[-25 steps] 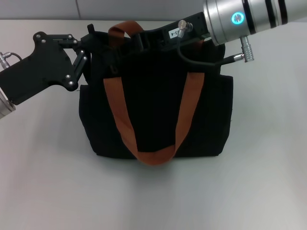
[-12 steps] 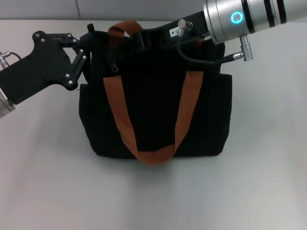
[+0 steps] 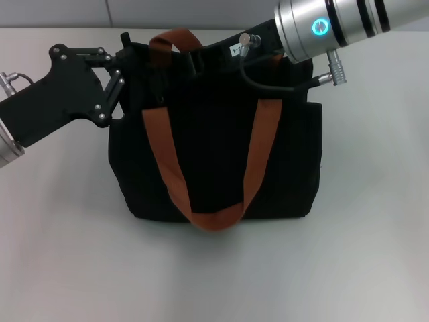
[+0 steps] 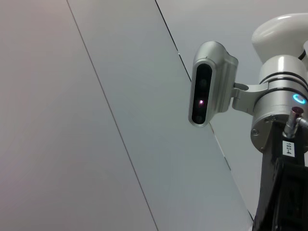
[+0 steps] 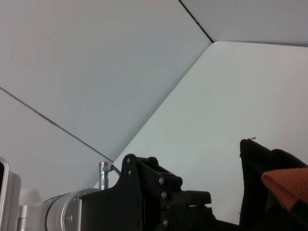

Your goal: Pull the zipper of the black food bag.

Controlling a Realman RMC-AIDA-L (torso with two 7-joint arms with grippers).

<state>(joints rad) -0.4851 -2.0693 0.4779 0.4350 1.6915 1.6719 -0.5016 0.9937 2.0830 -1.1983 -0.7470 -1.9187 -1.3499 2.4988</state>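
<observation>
- One black food bag (image 3: 218,161) sat in the middle of the white table (image 3: 60,255), with its top edge at the far side in the head view.
- Two orange strap handles (image 3: 258,151) ran down its front and joined in a loop near the bottom.
- The zipper could not be seen; the bag's top edge was all black, and both arms covered it.
- The left gripper (image 3: 127,64) was at the bag's top left corner, touching the cloth there. Its fingers looked closed on the bag's edge, but black on black made it hard to be sure.
- The right gripper (image 3: 201,57) reached over the top of the bag from the right. Its fingers were hidden against the bag, so I cannot tell how they stood.
- The right wrist view showed the left gripper (image 5: 190,199) beside a bit of bag and strap.
</observation>
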